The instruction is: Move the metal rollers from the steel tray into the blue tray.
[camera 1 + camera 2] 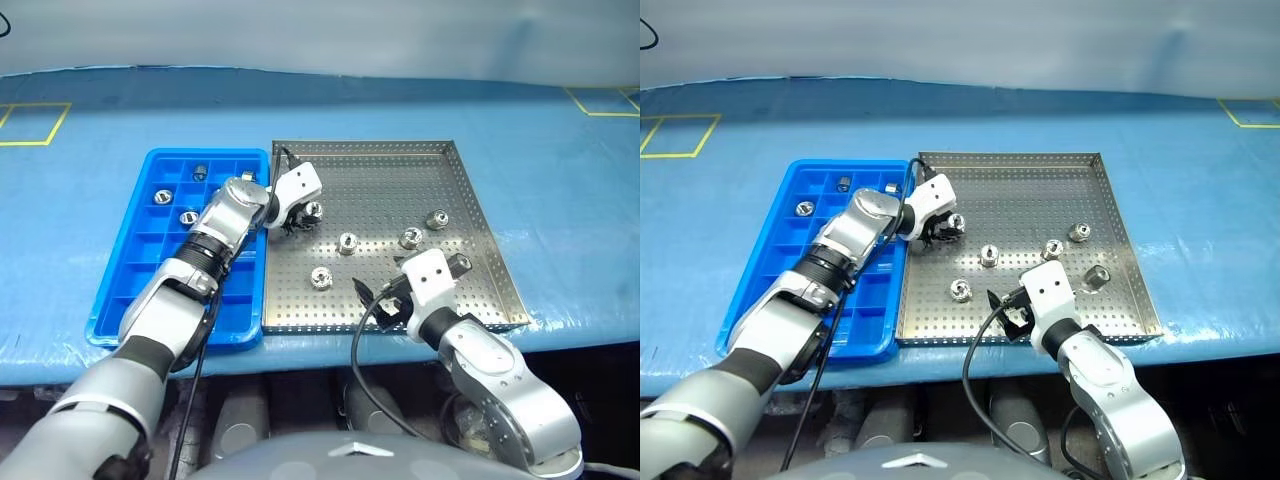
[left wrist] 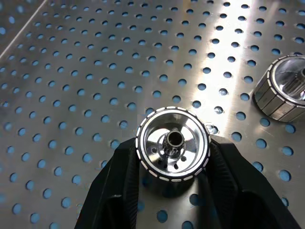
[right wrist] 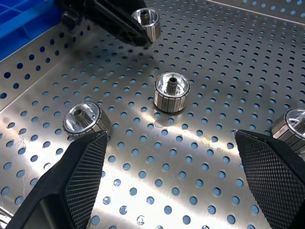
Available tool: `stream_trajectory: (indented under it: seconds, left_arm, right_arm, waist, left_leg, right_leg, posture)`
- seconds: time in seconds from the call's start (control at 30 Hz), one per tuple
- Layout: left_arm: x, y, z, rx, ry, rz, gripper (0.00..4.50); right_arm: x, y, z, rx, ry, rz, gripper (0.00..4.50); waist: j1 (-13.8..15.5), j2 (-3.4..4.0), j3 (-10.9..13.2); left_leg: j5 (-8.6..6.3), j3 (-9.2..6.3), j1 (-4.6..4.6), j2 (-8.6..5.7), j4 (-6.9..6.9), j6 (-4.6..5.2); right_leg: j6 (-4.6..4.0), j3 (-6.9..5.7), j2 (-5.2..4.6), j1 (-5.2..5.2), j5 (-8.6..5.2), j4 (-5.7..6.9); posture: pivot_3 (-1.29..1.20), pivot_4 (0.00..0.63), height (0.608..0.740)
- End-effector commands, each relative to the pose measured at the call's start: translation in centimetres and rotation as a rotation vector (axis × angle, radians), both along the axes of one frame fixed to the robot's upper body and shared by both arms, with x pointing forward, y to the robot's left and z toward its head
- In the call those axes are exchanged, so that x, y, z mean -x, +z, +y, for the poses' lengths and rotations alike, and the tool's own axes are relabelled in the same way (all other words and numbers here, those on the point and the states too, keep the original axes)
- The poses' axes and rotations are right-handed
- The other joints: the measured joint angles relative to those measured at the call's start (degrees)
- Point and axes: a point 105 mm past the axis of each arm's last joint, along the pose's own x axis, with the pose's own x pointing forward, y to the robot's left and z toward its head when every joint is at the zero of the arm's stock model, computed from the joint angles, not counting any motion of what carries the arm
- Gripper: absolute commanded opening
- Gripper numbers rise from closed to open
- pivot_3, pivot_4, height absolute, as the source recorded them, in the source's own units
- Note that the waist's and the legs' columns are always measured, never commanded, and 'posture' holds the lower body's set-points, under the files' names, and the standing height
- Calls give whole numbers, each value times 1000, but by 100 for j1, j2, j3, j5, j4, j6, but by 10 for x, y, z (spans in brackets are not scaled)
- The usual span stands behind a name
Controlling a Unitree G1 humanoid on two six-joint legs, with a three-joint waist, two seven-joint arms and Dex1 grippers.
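One shiny roller (image 2: 172, 149) sits clamped in the left claw (image 1: 298, 222) over the steel tray (image 1: 380, 165). Five more rollers (image 1: 346, 243) lie right of it; the blue tray (image 1: 150, 245) on its left holds three.

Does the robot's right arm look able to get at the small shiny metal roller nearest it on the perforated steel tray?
Probably yes: the right gripper hangs open over the steel tray, nothing between it and that roller.

left claw (image 2: 174, 191) closed, arm stretched forward; right claw (image 3: 167, 186) wide open, arm bent close in

Readable text: none on any surface.
Steel tray (image 1: 480, 250): no label, brand or number.
Blue tray (image 1: 130, 250): no label, brand or number.
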Motion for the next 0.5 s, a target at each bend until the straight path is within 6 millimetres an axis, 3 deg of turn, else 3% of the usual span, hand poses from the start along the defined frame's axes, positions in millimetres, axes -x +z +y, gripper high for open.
stream_trajectory:
  seconds: [0.03, 0.13, 0.23, 0.33, 0.5]
  left_arm:
    - [3, 54, -1, 205, 19, -109, 1741]
    - [11, 86, 18, 311, 101, -214, 1741]
    - [18, 99, 53, 323, 272, -306, 1741]
    - [37, 95, 104, 283, 507, -350, 1741]
    - [69, 84, 134, 270, 645, -337, 1741]
  right_arm:
    - [0, 16, 5, -16, 27, -70, 4500]
    - [-1, 16, 7, -16, 39, -69, 4500]
    - [-2, 16, 10, -21, 56, -68, 4500]
    - [-7, 18, 17, -34, 87, -78, 4500]
    - [-18, 29, 36, -51, 157, -165, 4500]
  waist:
    - [16, 0, 0]
    - [18, 3, 2]
    - [32, 5, 1]
    - [32, 7, 0]
    - [261, -6, 7]
  left_leg:
    - [0, 0, -1, 0, -3, 0]
    - [0, -2, -7, 4, -10, 0]
    - [0, -2, 3, 6, -18, -1]
    - [0, 5, 17, 10, -24, -1]
    - [5, -10, 16, 9, -20, -9]
  right_leg:
    - [-2, -1, 0, -1, -2, -1]
    - [-6, -2, 0, -8, -4, -1]
    - [-10, -1, 1, -5, -6, -1]
    - [-10, 6, 3, 1, -7, -1]
    - [-11, -15, 1, 4, -7, 2]
  posture:
    - [-65, 150, 740]
    - [-32, 150, 740]
    - [0, 150, 740]
    - [30, 150, 740]
    - [107, 150, 740]
